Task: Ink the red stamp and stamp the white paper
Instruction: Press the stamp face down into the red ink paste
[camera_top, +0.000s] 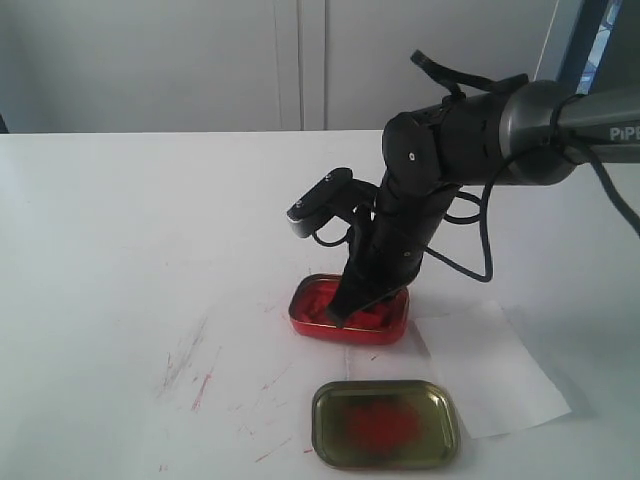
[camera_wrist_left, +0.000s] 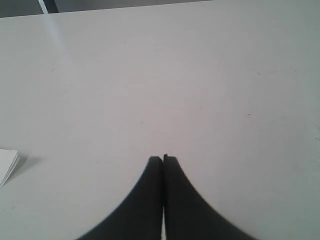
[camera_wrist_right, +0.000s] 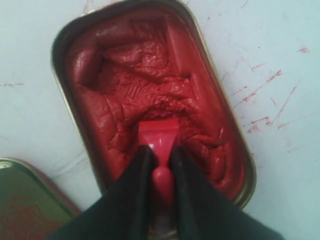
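Near the lower centre of the exterior view, the right gripper (camera_top: 338, 315) reaches down into the red tin (camera_top: 385, 331). Its jaws are clamped on the knob of the red stamp (camera_wrist_right: 159, 139), whose square base presses into the lumpy red ink paste (camera_wrist_right: 130, 85). Just right of the tin, the white paper (camera_top: 495, 380) lies flat on the table (camera_top: 120, 220). Below the tin sits the gold-olive lid (camera_top: 325, 405), smeared red inside. The left gripper (camera_wrist_left: 163, 159) is pinched together above the white tabletop, grasping nothing.
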